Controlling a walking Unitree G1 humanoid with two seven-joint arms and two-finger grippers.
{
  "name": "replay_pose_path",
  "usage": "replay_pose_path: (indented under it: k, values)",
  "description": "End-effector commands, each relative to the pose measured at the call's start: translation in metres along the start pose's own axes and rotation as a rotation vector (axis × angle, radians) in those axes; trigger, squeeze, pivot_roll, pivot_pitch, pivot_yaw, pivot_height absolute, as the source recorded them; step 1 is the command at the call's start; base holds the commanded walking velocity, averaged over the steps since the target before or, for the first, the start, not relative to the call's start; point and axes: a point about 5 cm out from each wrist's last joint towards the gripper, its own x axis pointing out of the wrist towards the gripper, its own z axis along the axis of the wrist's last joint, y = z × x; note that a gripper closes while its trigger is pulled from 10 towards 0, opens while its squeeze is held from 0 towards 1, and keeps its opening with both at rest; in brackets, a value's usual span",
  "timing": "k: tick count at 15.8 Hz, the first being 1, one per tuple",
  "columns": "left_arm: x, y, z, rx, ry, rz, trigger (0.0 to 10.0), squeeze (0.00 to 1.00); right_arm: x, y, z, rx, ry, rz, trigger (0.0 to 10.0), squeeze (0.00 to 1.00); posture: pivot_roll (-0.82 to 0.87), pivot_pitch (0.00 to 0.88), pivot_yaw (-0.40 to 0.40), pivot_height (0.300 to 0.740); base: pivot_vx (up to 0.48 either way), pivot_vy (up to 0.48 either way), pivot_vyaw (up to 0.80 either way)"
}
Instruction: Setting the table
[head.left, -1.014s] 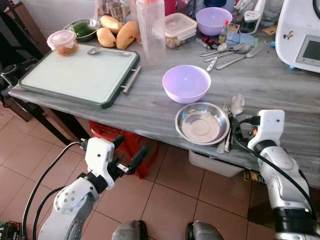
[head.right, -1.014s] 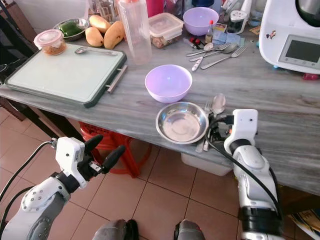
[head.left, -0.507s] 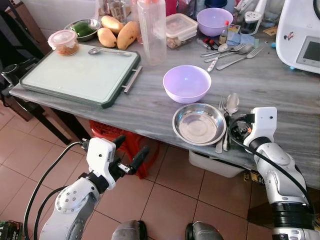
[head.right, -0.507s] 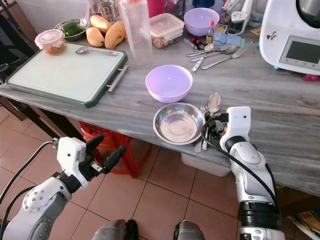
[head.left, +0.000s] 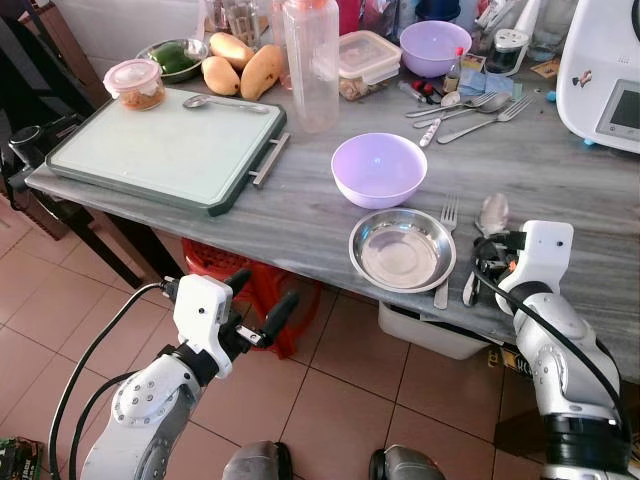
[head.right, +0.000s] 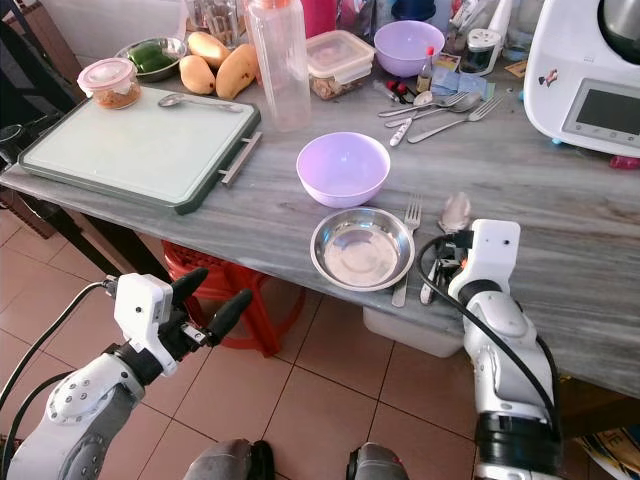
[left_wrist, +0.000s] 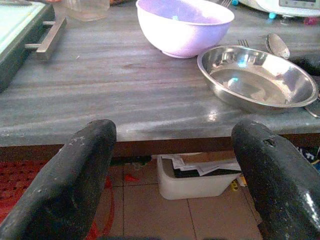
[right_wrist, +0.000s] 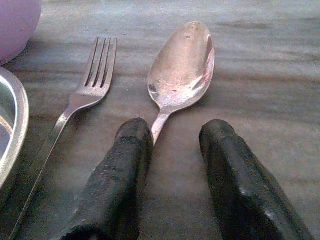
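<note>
We see our right gripper (right_wrist: 167, 175) low on the grey table (head.left: 300, 205), fingers slightly parted astride the spoon (right_wrist: 182, 70) handle, gripping nothing, fork (right_wrist: 87, 95) between spoon and steel plate (head.left: 402, 249), left gripper (left_wrist: 170, 175) wide open, empty, in front of the table edge

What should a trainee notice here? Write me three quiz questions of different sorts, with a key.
1. True or false: the fork lies between the steel plate and the spoon.
2. The open right gripper is at: A) the spoon's handle, B) the cutting board, C) the bottle.
3. What colour is the bowl just behind the steel plate?

Key: 1 true; 2 A; 3 purple.
</note>
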Motion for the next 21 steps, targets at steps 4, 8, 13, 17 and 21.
replay_pose_path:
  k: [4,8,13,17,21]
  values:
    - [0.001,0.0,0.001,0.014,-0.006,0.005,10.0,0.0,-0.006,0.001,-0.025,0.016,0.13,-0.001,0.0,0.0,0.02,0.096,0.072,0.74,0.0,0.0,0.0]
    - [0.002,0.001,0.001,0.016,-0.01,0.009,10.0,0.0,-0.013,-0.002,-0.032,0.003,0.154,0.004,0.0,0.0,0.02,0.095,0.071,0.74,0.0,0.0,0.0]
    - [0.003,0.001,0.001,0.017,-0.011,0.006,10.0,0.0,-0.02,-0.003,-0.037,-0.01,0.176,0.011,0.0,0.0,0.01,0.096,0.074,0.74,0.0,0.0,0.0]
    - [0.004,0.001,0.001,0.018,-0.012,0.007,10.0,0.0,-0.02,-0.001,-0.037,-0.017,0.176,0.029,0.0,0.0,0.02,0.096,0.074,0.74,0.0,0.0,0.0]
    - [0.005,0.001,0.001,0.019,-0.014,0.009,10.0,0.0,-0.019,0.003,-0.036,-0.028,0.169,0.053,0.0,0.0,0.01,0.094,0.074,0.74,0.0,0.0,0.0]
